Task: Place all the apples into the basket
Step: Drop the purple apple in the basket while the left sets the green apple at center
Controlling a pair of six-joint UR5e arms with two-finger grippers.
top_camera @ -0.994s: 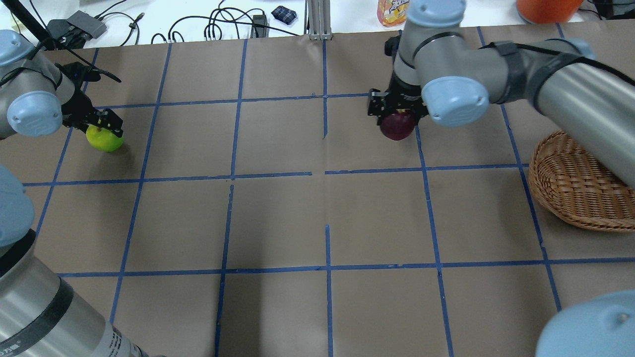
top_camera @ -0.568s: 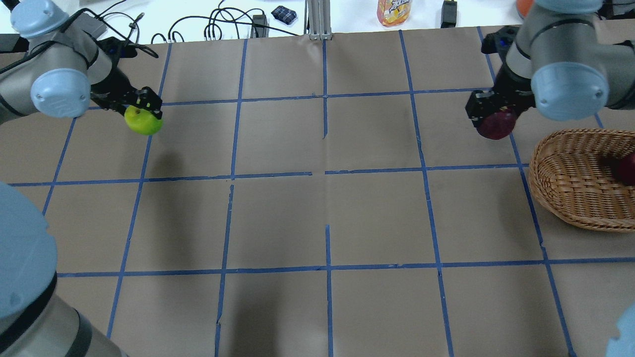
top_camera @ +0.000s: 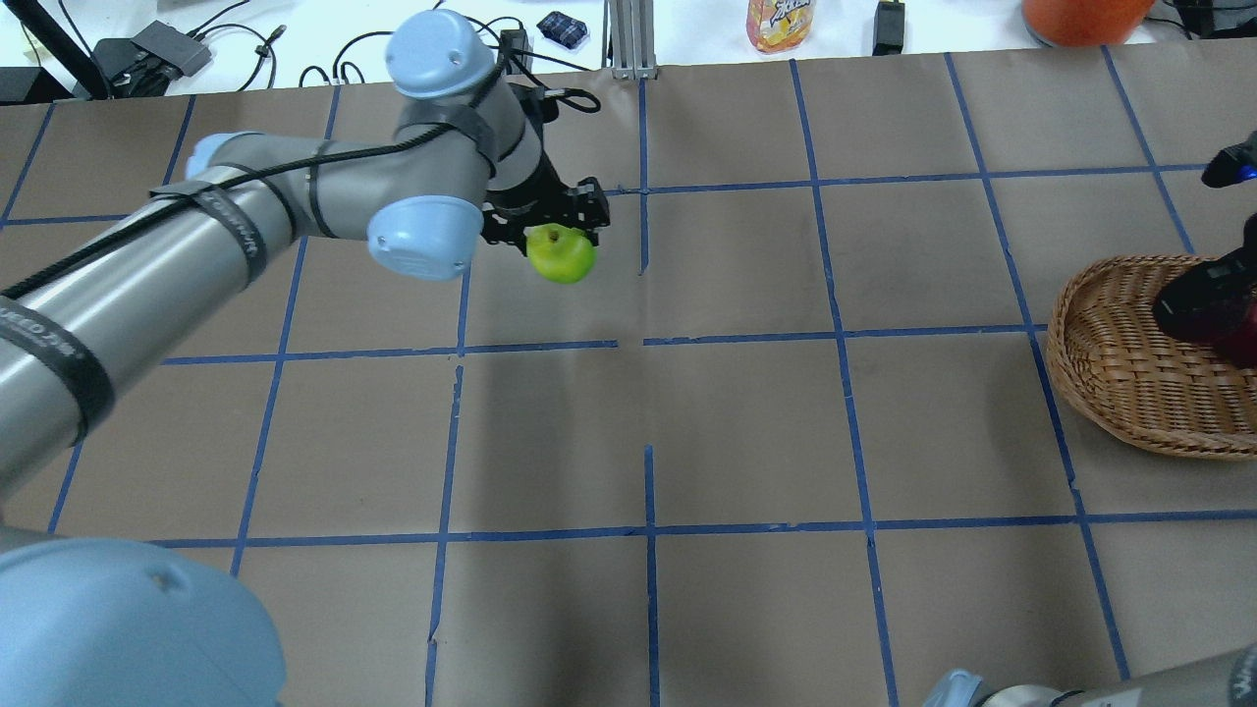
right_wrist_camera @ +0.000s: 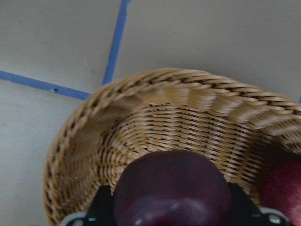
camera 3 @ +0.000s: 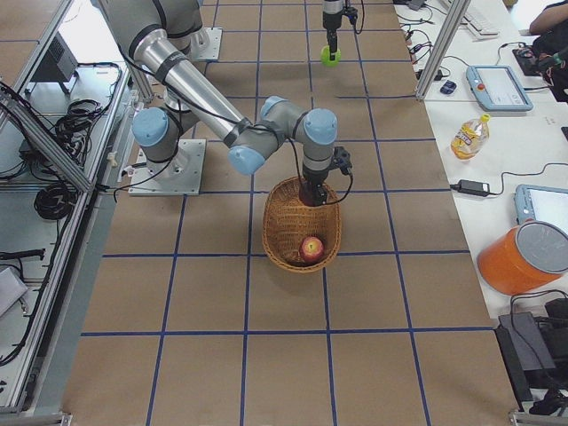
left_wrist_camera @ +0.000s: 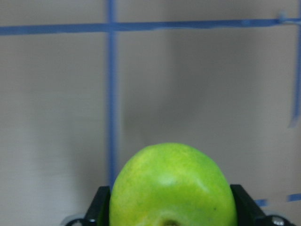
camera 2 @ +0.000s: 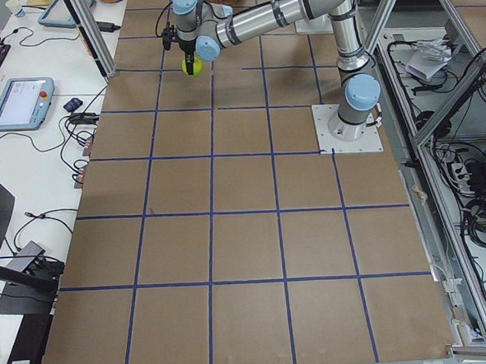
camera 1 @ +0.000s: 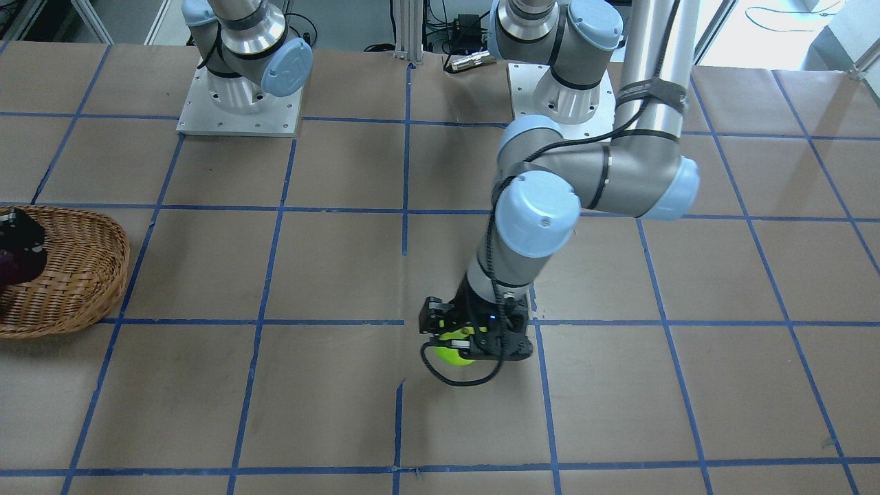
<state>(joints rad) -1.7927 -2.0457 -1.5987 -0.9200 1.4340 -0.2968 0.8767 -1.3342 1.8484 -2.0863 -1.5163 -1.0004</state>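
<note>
My left gripper (top_camera: 555,234) is shut on the lime green apple (top_camera: 561,254) and holds it above the table near the centre back; the apple fills the bottom of the left wrist view (left_wrist_camera: 173,188). My right gripper (top_camera: 1210,298) is shut on the dark purple apple (right_wrist_camera: 171,188) and holds it over the inside of the wicker basket (top_camera: 1110,363) at the right edge. The red apple (camera 3: 310,248) lies in the basket, beside the purple one in the right wrist view (right_wrist_camera: 282,188).
A bottle (top_camera: 776,25), an orange container (top_camera: 1080,15), cables and an aluminium post (top_camera: 628,39) stand along the far edge. The brown paper table top (top_camera: 746,432) carries a grid of blue tape.
My left arm has carried the green apple from the far left to the centre back. My right arm has carried the purple apple rightwards to over the basket.
</note>
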